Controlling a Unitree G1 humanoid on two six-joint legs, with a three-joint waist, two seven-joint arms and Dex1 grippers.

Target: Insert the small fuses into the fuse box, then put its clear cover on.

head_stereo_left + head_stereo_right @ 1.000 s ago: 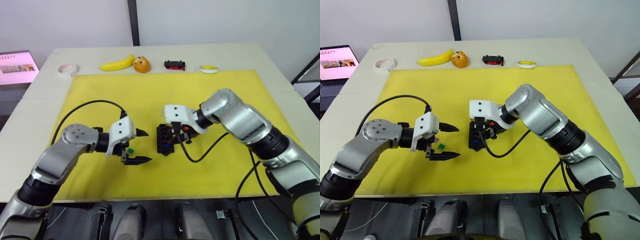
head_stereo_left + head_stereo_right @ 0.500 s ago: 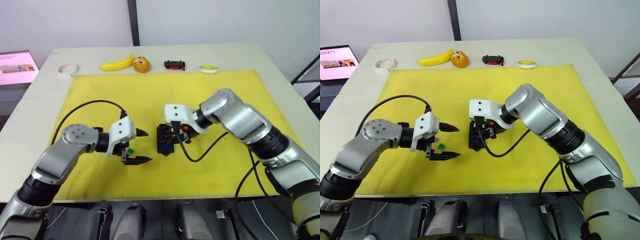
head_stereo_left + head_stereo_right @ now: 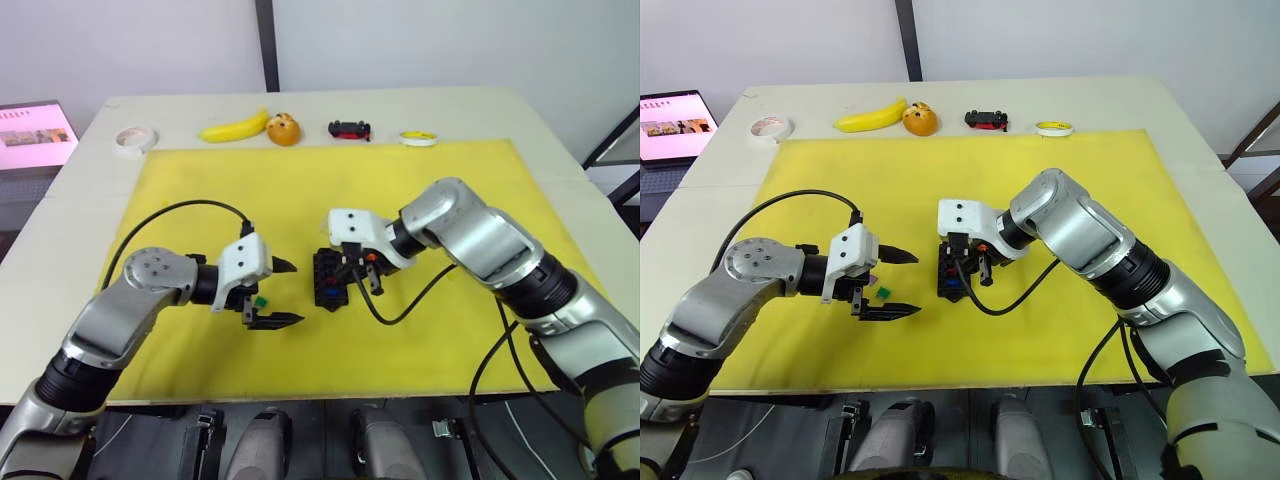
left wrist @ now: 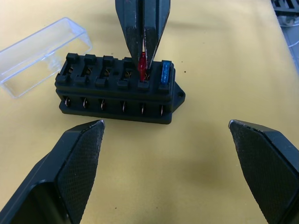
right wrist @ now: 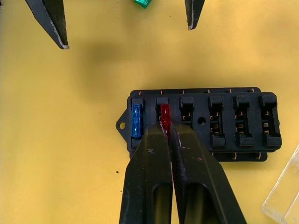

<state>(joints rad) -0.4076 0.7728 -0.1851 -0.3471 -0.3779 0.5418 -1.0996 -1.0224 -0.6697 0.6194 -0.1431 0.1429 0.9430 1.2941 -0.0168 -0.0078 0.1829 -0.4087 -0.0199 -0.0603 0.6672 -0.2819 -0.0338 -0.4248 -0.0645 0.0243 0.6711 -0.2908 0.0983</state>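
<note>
The black fuse box lies mid-mat, with a blue fuse seated in its end slot. My right gripper is shut on a red fuse, which stands in the slot beside the blue one. The left wrist view looks at this from the other side: the red fuse is pinched between the right gripper's fingers. The clear cover lies just behind the box. My left gripper hovers open a short way left of the box, with a green fuse on the mat by its fingers.
The fuse box, fuses and cover sit on a yellow mat on a pale table. Along the far edge are a tape roll, a banana, an orange, a toy car and a yellow tape roll. A laptop screen stands at far left.
</note>
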